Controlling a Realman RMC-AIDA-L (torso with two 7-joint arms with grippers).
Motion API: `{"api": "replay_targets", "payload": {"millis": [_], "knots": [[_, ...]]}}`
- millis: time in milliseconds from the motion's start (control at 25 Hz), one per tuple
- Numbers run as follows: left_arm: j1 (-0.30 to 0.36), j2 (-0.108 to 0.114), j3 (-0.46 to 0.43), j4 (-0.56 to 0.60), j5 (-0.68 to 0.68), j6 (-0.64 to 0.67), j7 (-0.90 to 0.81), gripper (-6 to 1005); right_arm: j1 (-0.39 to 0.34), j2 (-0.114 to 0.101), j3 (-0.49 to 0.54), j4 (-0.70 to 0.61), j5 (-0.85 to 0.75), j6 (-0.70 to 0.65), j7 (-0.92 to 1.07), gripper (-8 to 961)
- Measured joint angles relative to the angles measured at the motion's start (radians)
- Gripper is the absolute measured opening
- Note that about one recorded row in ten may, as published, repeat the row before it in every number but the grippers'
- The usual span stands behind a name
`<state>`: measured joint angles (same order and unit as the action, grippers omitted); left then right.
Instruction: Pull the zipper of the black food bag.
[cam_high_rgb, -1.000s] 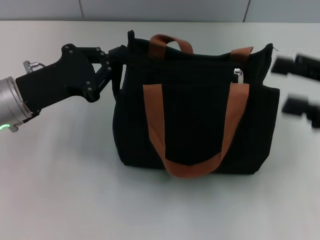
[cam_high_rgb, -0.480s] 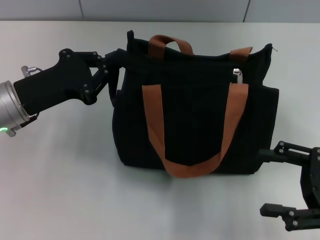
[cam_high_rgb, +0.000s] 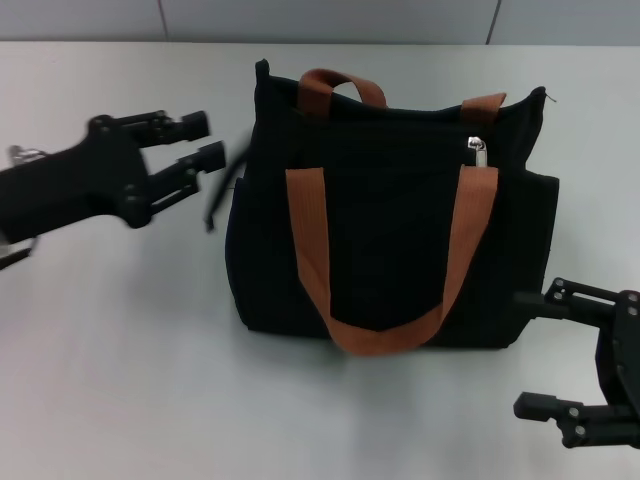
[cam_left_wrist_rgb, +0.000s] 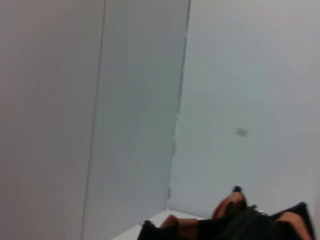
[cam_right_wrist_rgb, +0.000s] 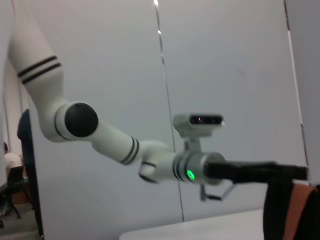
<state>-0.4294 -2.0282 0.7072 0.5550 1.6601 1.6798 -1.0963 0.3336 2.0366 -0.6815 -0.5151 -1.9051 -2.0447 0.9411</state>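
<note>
The black food bag (cam_high_rgb: 385, 240) stands upright mid-table in the head view, with orange-brown handles (cam_high_rgb: 310, 250) hanging down its front. Its zipper (cam_high_rgb: 478, 150), a small silver pull tab, sits near the right end of the top edge. My left gripper (cam_high_rgb: 203, 140) is open a short way left of the bag's top left corner, touching nothing. Low at the right, my right gripper (cam_high_rgb: 530, 352) is open beside the bag's lower right corner, holding nothing. The bag's top (cam_left_wrist_rgb: 240, 225) shows in the left wrist view. The right wrist view shows the bag's edge (cam_right_wrist_rgb: 280, 215) and the left arm (cam_right_wrist_rgb: 150, 162).
The bag stands on a white table (cam_high_rgb: 120, 350) with open surface in front and to both sides. A thin black side strap (cam_high_rgb: 222, 190) hangs off the bag's left side, near the left gripper. Grey wall panels (cam_high_rgb: 330, 20) run behind the table.
My left gripper has pulled back to the left, away from the bag's top left corner, and now stands open. The right gripper has moved lower. The bag has not moved.
</note>
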Motion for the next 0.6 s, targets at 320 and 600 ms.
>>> {"api": "replay_targets", "payload": {"millis": [320,600], "knots": [[0.017,0.069,-0.048,0.093,0.020,0.243,-0.166,419,0.010,0.004,-0.003,0.013,0.000,0.048,0.002,817],[0.028,0.010,0.066,0.080,0.023,0.318,-0.023,670,0.031,0.013,-0.008,0.023,-0.012,0.086,0.001,817]]}}
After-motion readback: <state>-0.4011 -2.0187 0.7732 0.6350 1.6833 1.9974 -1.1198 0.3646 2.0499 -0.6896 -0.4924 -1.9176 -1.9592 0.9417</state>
